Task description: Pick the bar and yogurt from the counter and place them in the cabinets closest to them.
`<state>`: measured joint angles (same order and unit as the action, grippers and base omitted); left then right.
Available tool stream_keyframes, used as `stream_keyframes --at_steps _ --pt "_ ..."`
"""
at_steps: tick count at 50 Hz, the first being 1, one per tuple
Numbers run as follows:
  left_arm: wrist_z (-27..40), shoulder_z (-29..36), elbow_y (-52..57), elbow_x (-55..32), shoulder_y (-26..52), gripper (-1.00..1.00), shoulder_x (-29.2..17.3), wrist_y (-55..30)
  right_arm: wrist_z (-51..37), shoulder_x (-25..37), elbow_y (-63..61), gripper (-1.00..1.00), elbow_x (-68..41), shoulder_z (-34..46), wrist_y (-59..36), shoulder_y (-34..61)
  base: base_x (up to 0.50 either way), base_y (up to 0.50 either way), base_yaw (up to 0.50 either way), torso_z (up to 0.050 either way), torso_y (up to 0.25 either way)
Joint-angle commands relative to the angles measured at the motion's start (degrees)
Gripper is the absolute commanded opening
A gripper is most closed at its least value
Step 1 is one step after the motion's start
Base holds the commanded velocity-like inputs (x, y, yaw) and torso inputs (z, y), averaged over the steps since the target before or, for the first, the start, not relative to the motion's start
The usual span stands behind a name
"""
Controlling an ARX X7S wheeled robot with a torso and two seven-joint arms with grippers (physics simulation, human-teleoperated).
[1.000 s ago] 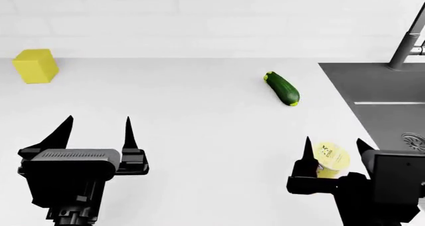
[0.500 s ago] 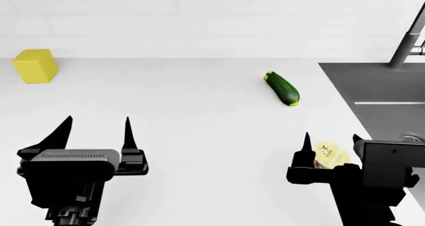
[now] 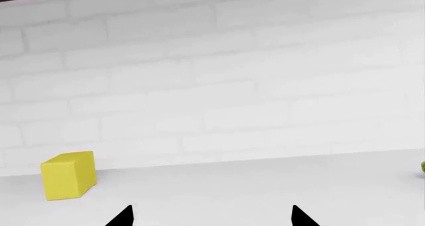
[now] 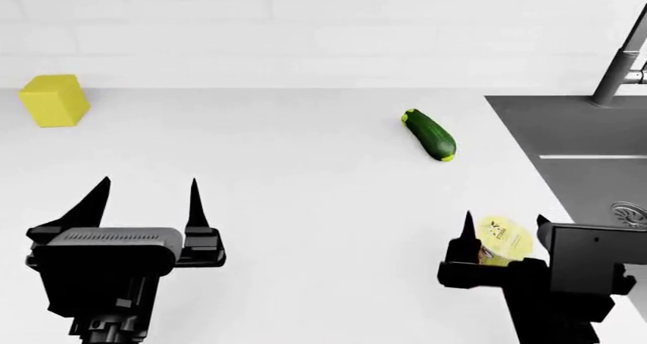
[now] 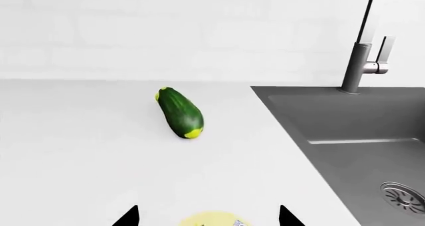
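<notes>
stretching wide and white, the counter [image 4: 303, 177] holds everything, with the grey sink [image 4: 586, 154] sunk into its right end and a tap [image 5: 362, 47] at the far side of it. far off on the left sits a big yellow block [image 4: 53, 99]; it is most likely the bar, one of the things to put away.

the left hand [image 4: 147, 200] waits near the front on the left, its two pointy fingers wide apart with nothing between them. it looks like it is just resting while the other arm works.

the right hand [image 4: 504, 229] is low on the right, close to the sink, fingers apart on both sides of the yogurt [image 4: 502, 238]. it seems set to close on the cup, but i cannot tell if the fingers touch it.

a green zucchini [image 4: 429, 134] lies farther back, well apart.

the arm hides the cup's near part, and the right wrist view shows only its top edge. the cabinets are nowhere to be seen.
</notes>
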<state>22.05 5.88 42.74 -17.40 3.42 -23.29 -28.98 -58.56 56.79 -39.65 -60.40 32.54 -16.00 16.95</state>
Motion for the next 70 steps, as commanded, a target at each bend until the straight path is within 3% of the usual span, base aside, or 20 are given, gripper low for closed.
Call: stream_keyframes --at_steps 1,30,31,45,53,61,70 --pt "0.1 0.1 -0.1 -0.1 -0.1 1.0 -0.1 0.2 0.4 -0.4 0.0 1.0 0.7 0.2 1.2 -1.6 0.0 0.0 0.0 0.0 0.0" --pt "0.7 -0.2 0.3 -0.6 -0.5 1.0 -0.7 0.4 1.5 -1.4 1.6 1.0 1.1 0.2 2.8 -3.1 0.0 0.0 0.0 0.0 0.0" --pt "0.7 -0.3 0.3 -0.7 -0.5 1.0 -0.7 0.3 1.5 -1.4 1.6 -1.0 1.1 0.2 2.7 -3.0 0.0 0.0 0.0 0.0 0.0" --pt "0.9 0.0 0.4 -0.9 0.0 1.0 -0.9 0.1 1.1 -0.4 -0.3 -1.0 0.9 0.2 2.0 -2.9 0.0 0.0 0.0 0.0 0.0" --pt "1.0 -0.3 0.6 -1.1 -0.2 1.0 -1.0 0.4 -2.2 1.2 -5.5 -1.0 -2.8 -0.1 -4.2 3.5 0.0 0.0 0.0 0.0 0.0" --pt "1.2 -0.7 1.1 -1.7 0.0 1.0 -1.1 0.2 -8.3 1.0 -12.7 -1.0 -14.0 0.0 -16.4 19.6 0.0 0.0 0.0 0.0 0.0" --pt "1.5 -0.8 1.8 -2.1 0.3 1.0 -1.3 -0.3 -15.7 -3.4 -13.4 -1.0 -32.6 1.9 -29.3 45.0 0.0 0.0 0.0 0.0 0.0"
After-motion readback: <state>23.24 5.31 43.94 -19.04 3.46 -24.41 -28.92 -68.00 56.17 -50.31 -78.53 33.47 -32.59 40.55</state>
